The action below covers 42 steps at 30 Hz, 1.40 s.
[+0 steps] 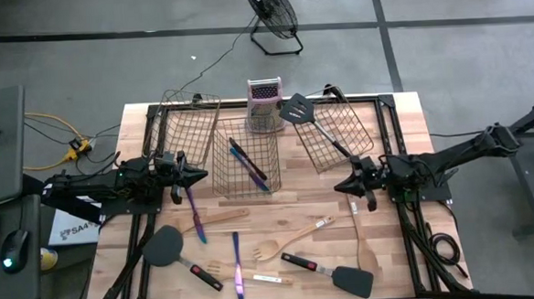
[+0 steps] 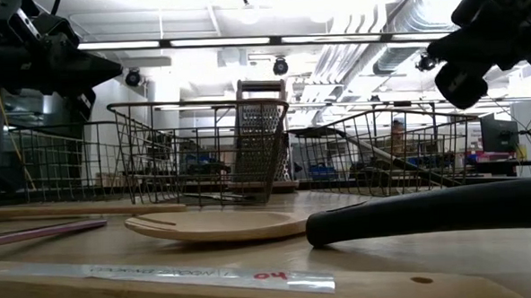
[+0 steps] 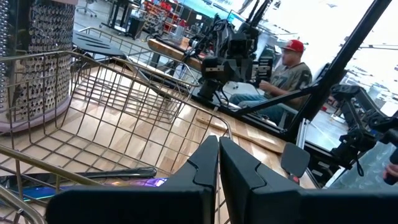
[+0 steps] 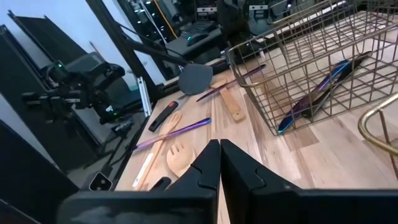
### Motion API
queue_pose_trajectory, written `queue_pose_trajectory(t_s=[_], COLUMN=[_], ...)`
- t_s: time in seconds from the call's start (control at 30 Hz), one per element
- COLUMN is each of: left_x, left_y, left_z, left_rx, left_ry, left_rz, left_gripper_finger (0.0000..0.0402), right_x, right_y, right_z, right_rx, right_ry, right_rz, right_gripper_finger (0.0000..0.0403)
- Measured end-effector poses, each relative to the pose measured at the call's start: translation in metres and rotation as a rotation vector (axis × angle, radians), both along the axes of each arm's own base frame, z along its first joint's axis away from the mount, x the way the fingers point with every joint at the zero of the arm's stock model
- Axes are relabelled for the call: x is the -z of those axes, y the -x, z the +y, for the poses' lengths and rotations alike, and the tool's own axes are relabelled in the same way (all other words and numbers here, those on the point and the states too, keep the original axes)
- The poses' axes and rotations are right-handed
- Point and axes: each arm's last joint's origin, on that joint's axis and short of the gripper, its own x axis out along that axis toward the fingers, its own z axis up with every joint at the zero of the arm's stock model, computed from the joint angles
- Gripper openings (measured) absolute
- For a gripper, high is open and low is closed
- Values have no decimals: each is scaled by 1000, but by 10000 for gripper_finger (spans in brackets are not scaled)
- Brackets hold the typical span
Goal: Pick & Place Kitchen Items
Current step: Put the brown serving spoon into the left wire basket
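Both arms hover empty: left gripper (image 1: 198, 175) pinched closed beside the middle basket (image 1: 245, 157), right gripper (image 1: 342, 186) likewise closed, holding nothing. One iridescent and one black utensil lie diagonally inside that basket. Wooden spoons (image 1: 293, 238) and black spatulas (image 1: 331, 272) lie scattered on the table's (image 1: 403, 124) front half, axes mixed.

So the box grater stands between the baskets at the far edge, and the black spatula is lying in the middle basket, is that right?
Not quite. The black spatula lies in the right basket, as the high view shows. The middle basket holds iridescent and black cutlery. The box grater does stand at the far edge.
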Motion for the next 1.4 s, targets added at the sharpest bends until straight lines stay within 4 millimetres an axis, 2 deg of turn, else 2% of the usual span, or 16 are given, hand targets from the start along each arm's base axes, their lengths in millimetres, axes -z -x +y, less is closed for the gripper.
queue_pose_trajectory(t_s=[0.33,0.47,0.63,0.83,1.0,1.17,1.4], left_x=[0,0,0,0,0,0,0], left_y=[0,0,0,0,0,0,0], left_z=[0,0,0,0,0,0,0], left_rx=[0,0,0,0,0,0,0], left_ry=[0,0,0,0,0,0,0], left_rz=[0,0,0,0,0,0,0], left_gripper_finger=[15,15,15,15,15,15,15], right_x=[4,3,-15,-41,-50,-42,-18], right_y=[2,1,-3,-12,-29,-49,-60], right_z=[0,0,1,5,12,22,38], right_rx=[-23,-2,78,127,98,87,166], right_ry=[-96,-208,-449,-651,-697,-807,-985], right_rz=[17,49,197,434,642,824,1094], right_gripper_finger=[3,3,3,3,3,3,3])
